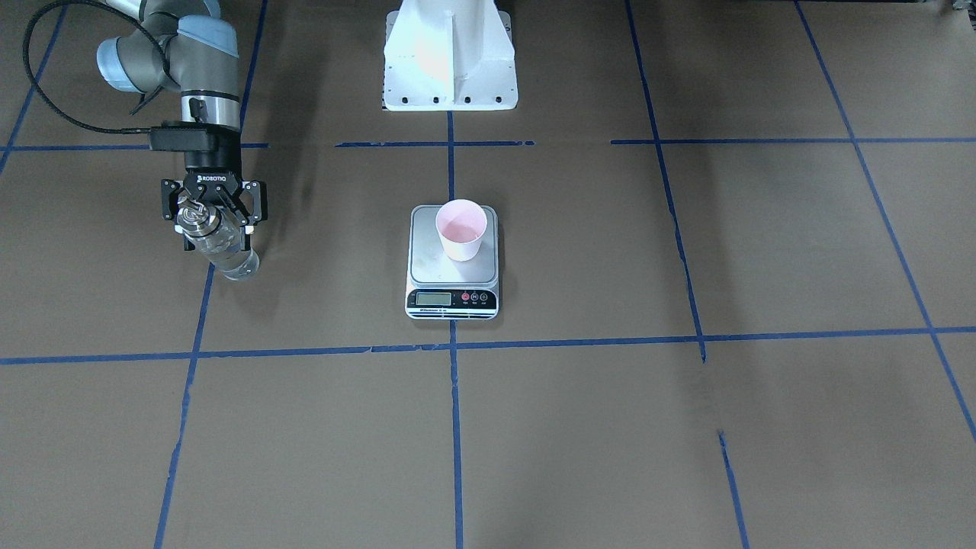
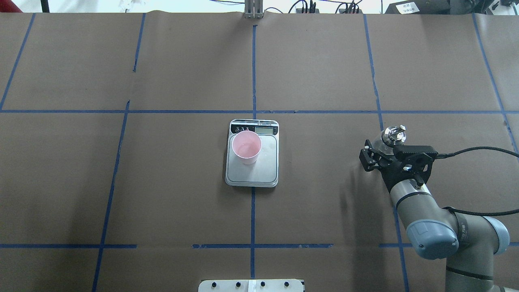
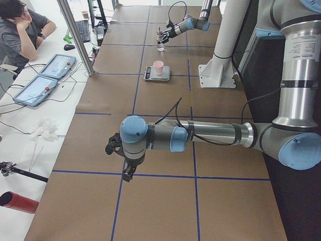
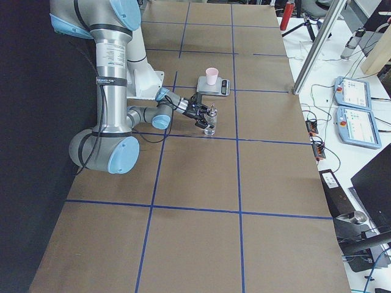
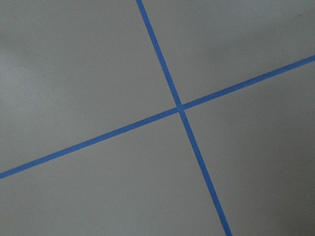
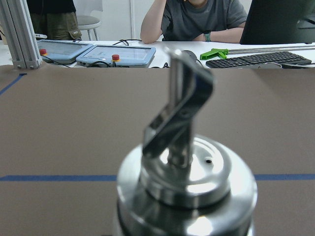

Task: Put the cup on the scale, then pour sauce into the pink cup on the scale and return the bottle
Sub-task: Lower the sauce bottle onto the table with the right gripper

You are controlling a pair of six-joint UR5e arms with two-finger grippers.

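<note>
The pale pink cup (image 1: 461, 229) stands upright on the scale (image 1: 427, 263), on the plate's half towards the display; it shows in the overhead view too (image 2: 246, 147). The clear glass bottle (image 1: 223, 245) with its metal pour spout (image 6: 184, 123) is upright at the table's right side (image 2: 392, 136), far from the scale (image 2: 259, 170). My right gripper (image 1: 213, 227) is opening around the bottle's upper body. The bottle's base looks at or just above the table (image 4: 210, 125). My left gripper (image 3: 119, 161) hangs high over bare table far to the left; I cannot tell whether it is open.
The robot's white pedestal (image 1: 450, 61) stands behind the scale. Blue tape lines (image 5: 179, 107) cross the brown table cover. An operator (image 3: 20, 30), tablets (image 3: 47, 75) and an aluminium post (image 3: 75, 35) are beyond the table's far edge.
</note>
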